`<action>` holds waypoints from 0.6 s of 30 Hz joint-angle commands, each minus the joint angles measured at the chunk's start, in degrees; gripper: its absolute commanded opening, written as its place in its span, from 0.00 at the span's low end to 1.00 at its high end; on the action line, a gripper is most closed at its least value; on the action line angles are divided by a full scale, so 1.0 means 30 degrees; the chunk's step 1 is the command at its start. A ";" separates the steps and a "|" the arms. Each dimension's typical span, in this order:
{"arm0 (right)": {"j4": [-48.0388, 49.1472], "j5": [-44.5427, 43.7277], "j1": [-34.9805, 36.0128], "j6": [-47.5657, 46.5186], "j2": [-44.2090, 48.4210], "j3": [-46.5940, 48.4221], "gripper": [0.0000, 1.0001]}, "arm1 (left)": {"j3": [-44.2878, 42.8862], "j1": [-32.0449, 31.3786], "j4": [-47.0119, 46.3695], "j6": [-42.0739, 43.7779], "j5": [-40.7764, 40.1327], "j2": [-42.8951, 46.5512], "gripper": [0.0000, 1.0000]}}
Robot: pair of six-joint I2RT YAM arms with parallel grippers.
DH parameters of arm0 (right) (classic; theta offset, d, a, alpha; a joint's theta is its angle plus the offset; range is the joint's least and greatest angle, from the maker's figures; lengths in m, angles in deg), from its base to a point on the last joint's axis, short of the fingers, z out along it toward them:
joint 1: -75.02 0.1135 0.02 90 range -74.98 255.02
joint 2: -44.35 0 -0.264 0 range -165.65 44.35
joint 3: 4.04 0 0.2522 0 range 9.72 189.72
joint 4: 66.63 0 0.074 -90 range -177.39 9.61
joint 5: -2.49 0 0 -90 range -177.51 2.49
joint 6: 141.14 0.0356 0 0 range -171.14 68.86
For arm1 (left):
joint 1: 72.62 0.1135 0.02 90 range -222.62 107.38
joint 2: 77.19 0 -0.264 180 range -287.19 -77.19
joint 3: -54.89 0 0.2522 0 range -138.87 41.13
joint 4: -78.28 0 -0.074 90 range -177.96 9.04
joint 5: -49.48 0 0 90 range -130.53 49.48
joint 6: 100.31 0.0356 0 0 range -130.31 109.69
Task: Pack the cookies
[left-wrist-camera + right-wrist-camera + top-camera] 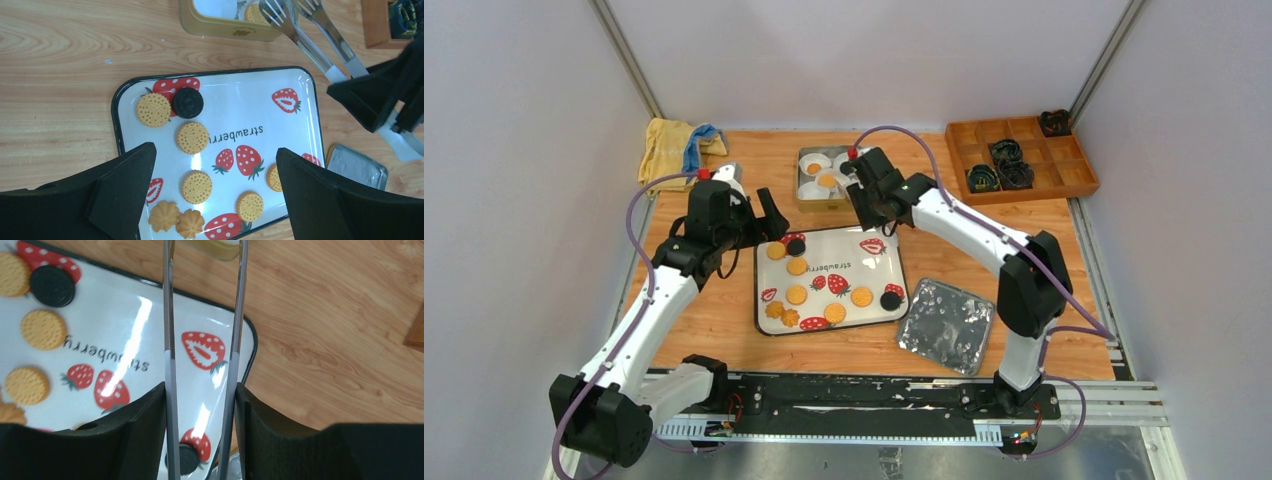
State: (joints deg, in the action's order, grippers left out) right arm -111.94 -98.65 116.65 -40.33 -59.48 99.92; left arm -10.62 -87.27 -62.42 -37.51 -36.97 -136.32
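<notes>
Gripping slim shiny metal tongs (pixel 170 315) is the right end effector (pixel 200 410); the left end effector (pixel 212 152) gapes wide, with dimpled round cookies (pixel 192 137) on a glossy tray (pixel 300 100) below it.

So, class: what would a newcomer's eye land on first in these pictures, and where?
The white, black-rimmed strawberry-print tray at the middle of the wooden table, dotted with round golden and black cookies. Then the right gripper, clamped on long metal tongs reaching toward the gold tin beyond the tray.
</notes>
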 commanded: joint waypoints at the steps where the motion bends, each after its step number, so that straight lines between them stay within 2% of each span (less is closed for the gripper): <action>1: 0.0111 -0.0055 0.1988 -0.0125 0.3459 -0.1658 0.52 | -0.0328 -0.0008 -0.0333 -0.0098 -0.0380 0.0155 0.97; 9: -0.0208 0.0291 0.5483 0.0385 0.6450 -0.5545 0.53 | -0.0138 -0.0008 -0.0517 -0.0868 0.0002 -0.0567 0.97; 18: 0.0230 0.0649 0.6557 0.1124 0.5036 -0.6394 0.53 | -0.0037 -0.0008 -0.0174 -0.0881 -0.0193 0.0184 0.96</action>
State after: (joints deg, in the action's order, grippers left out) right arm -112.14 -96.47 135.12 -38.34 -42.12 80.77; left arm -10.62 -87.27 -62.62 -39.74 -37.30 -137.77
